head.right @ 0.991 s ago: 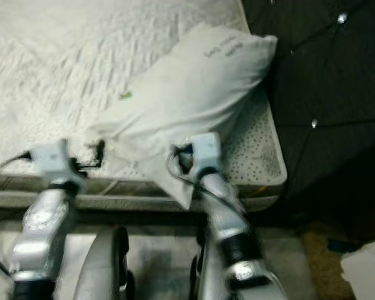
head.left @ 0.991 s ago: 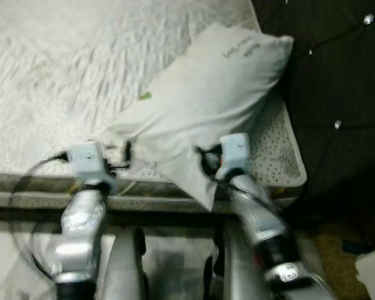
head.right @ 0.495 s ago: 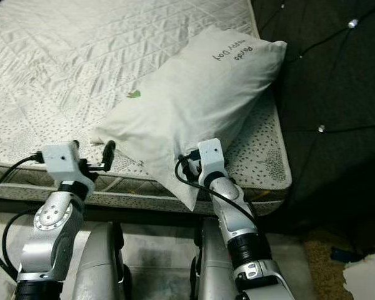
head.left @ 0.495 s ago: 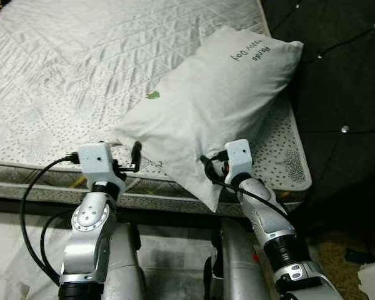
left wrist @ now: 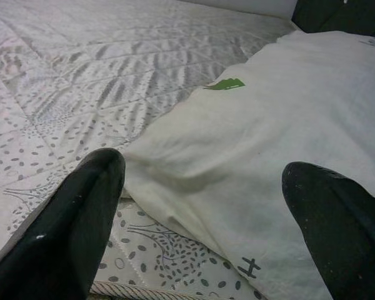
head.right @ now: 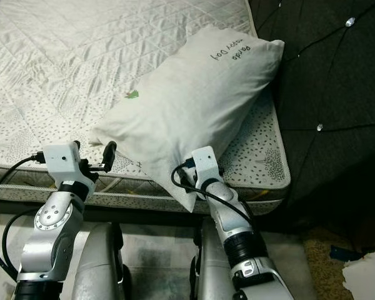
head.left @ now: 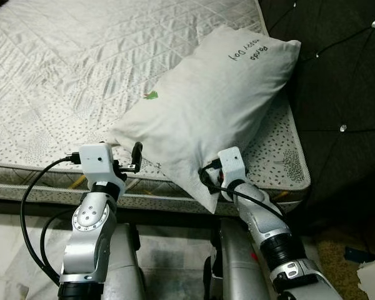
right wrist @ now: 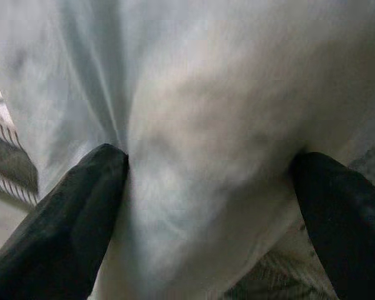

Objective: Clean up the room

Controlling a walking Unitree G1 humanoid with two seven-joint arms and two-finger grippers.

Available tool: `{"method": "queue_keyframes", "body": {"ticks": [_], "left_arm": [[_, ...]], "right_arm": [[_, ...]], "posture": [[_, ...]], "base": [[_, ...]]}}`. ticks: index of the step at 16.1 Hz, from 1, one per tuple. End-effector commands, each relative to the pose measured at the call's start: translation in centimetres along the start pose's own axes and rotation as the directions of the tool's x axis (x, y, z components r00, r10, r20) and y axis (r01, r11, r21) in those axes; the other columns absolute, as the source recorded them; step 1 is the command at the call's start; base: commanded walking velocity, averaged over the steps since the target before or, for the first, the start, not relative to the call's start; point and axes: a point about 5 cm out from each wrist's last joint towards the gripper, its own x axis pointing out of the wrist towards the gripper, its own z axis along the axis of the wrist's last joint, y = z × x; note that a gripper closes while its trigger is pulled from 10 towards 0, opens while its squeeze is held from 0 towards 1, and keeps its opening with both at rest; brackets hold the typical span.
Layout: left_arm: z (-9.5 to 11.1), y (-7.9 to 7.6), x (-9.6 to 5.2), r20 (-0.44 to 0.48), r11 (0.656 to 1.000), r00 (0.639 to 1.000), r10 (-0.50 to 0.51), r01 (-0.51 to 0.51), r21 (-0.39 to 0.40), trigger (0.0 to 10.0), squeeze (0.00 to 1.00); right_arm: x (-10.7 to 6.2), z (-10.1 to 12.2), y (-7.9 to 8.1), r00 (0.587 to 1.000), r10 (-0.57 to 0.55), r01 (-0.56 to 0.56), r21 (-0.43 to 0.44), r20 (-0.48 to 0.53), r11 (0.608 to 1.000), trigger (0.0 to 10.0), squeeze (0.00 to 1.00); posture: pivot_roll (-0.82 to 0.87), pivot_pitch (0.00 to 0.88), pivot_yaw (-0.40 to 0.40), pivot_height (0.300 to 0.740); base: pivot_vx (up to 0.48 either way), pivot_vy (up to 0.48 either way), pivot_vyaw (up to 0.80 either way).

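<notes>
Right fingers (right wrist: 75,225) lower, deeper around pillow (head.left: 219,106)

Left of the pillow (head.left: 212,106) the mattress (head.left: 69,75) lies open and flat, free for a reach. Right of the pillow, the dark tufted headboard (head.left: 344,94) closes the way. The pillow's near corner overhangs the bed edge, pressed against the right gripper (head.left: 207,177).

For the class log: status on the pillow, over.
Right tool open, straddling pillow corner. Left tool open, short of pillow edge. Pillow lies diagonal on mattress.
</notes>
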Motion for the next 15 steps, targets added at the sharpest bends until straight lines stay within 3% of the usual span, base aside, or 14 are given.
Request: {"method": "queue_keyframes", "body": {"ticks": [1,2,3,15], "left_arm": [[-0.4,0.2,-0.1,-0.023,1.0,1.0,0.009,-0.008,0.009,10.0,0.0],[-0.4,0.2,-0.2,-0.024,1.0,1.0,0.009,-0.009,0.009,10.0,0.0],[-0.4,0.1,-0.1,-0.023,1.0,1.0,0.01,-0.009,0.01,10.0,0.0],[-0.2,-0.1,1.2,0.007,1.0,1.0,0.012,-0.012,0.004,10.0,0.0]], "right_arm": [[0.1,-0.8,0.1,0.999,0.002,-0.002,0.005,-0.051,1.0,10.0,0.0],[0.1,-0.9,0.2,0.999,0.009,-0.008,0.005,-0.054,1.0,8.7,0.0],[0.1,-0.9,0.5,0.998,0.021,-0.02,0.023,-0.053,1.0,0.0,0.0],[1.2,1.6,-0.7,0.996,-0.082,0.077,0.152,0.027,0.985,0.0,0.0]], "posture": [[0.09,0.129,-0.026,0.582],[0.09,0.129,-0.026,0.582],[0.09,0.129,-0.026,0.582],[0.08,0.059,-0.028,0.582]], "base": [[0.0,0.0,0.0],[0.0,0.0,0.0],[0.0,0.0,0.0],[0.0,0.0,0.0]]}}
